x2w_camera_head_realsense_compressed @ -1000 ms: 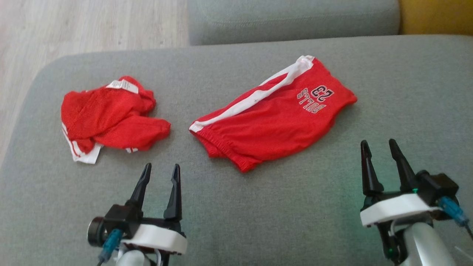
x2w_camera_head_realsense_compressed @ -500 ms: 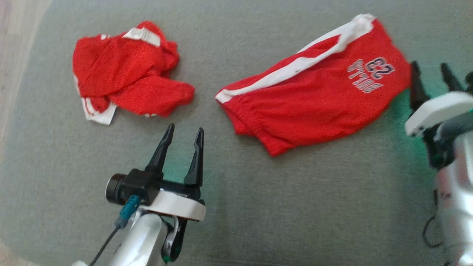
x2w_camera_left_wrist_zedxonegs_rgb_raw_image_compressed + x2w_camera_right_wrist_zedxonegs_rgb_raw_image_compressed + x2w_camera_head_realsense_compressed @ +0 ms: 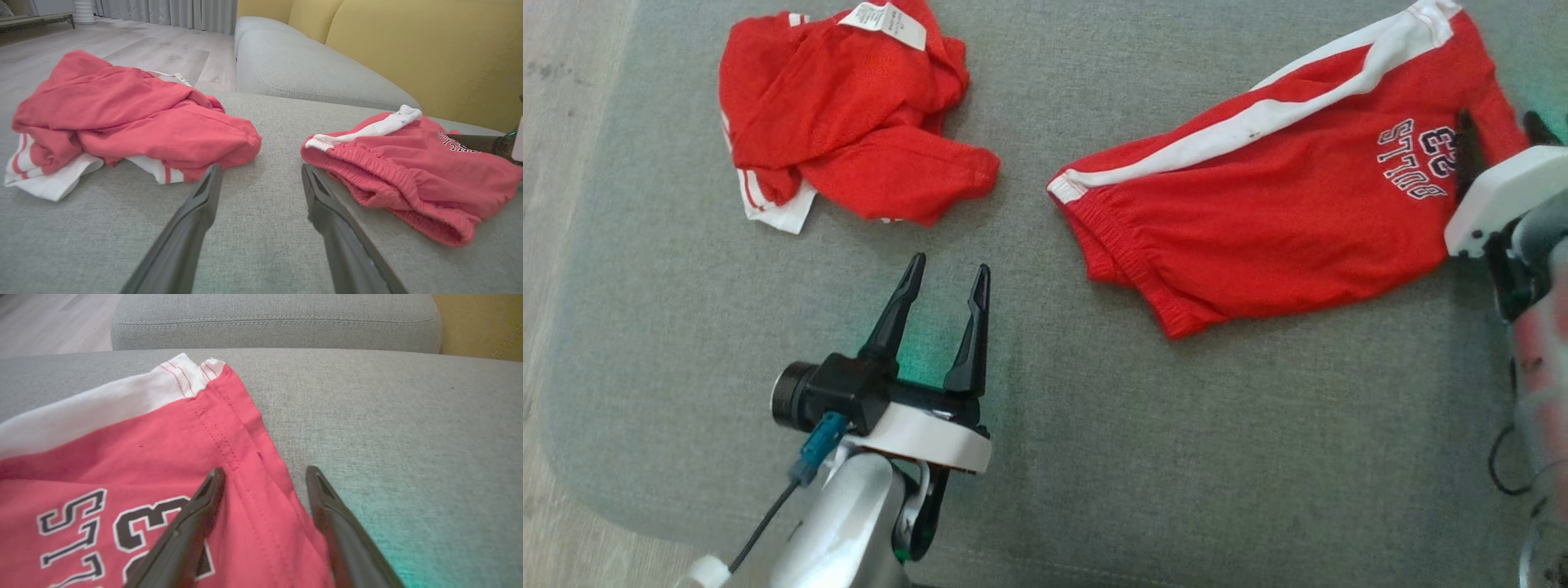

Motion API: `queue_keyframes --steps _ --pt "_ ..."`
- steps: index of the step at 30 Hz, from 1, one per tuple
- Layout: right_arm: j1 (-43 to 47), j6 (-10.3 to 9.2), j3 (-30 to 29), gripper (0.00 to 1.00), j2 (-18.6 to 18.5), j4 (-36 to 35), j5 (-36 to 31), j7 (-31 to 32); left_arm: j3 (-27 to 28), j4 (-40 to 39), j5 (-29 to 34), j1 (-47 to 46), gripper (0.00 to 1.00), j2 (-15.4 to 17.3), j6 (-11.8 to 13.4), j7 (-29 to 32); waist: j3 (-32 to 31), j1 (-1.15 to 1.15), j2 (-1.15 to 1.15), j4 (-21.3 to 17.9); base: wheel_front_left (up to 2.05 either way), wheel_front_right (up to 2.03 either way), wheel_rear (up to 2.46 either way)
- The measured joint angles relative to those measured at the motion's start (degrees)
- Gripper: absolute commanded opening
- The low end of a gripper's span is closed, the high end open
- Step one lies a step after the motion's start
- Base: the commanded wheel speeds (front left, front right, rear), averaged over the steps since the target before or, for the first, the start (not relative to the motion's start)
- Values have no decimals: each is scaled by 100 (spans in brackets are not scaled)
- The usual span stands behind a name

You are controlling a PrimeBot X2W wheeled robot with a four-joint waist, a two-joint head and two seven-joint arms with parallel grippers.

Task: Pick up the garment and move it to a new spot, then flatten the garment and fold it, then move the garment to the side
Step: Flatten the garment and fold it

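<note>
Your right end effector (image 3: pixel 1500 131) stands open over the hem of the red shorts (image 3: pixel 1258 220), at the frame's right edge; your left end effector (image 3: pixel 951 263) is open too. Nothing is gripped yet: every step remains.

right hand (image 3: pixel 1499 119): cut off at right edge | shorts (image 3: pixel 1282 220) print: partly hidden behind it

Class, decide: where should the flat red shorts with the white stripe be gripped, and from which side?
Grip the leg hem of the red mesh shorts with a white side stripe, coming from the robot's right: that edge lies flat on the grey cushion, and the open right gripper straddles it.
</note>
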Motion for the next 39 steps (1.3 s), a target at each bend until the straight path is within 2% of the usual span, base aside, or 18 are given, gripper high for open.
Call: queue_keyframes --steps 1,2,7,12,15,19,23,28,33,39 --pt "-22 0 13 29 21 69 -10 -22 1 11 0 -1 100 -2 0 0 -10 0 0 -16 0 0 0" --pt "-64 0 26 0 44 153 14 -49 3 22 0 -3 100 -4 0 0 -24 0 0 -35 0 0 0" --pt "-129 0 211 0 143 457 270 -170 20 49 1 -3 100 -8 -46 0 -135 0 0 -167 0 0 0" --pt "-75 0 367 0 223 546 1155 -223 34 67 -8 -1 100 -9 -51 0 -301 0 0 -340 0 0 0" --pt "74 0 528 0 27 434 1433 -325 36 65 -9 -1 100 -9 -49 0 -400 0 0 -442 0 0 0" --pt "370 0 498 0 -409 257 1712 -478 47 68 -9 20 100 -8 -46 0 -542 0 0 -579 0 0 0" --pt "653 0 99 0 -680 231 1981 -608 48 68 -9 41 100 -9 -48 0 -674 0 0 -682 0 0 0" --pt "922 0 -316 0 -871 377 1980 -761 56 67 -9 73 100 -9 -48 0 -763 -1 0 -742 0 0 0" --pt "923 0 -400 0 -756 337 1979 -878 71 90 -9 161 100 -8 -52 0 -839 0 0 -716 0 0 0" --pt "910 0 -236 0 -364 48 2002 -900 151 96 -9 194 100 -9 -51 0 -1045 0 0 -682 0 0 0"
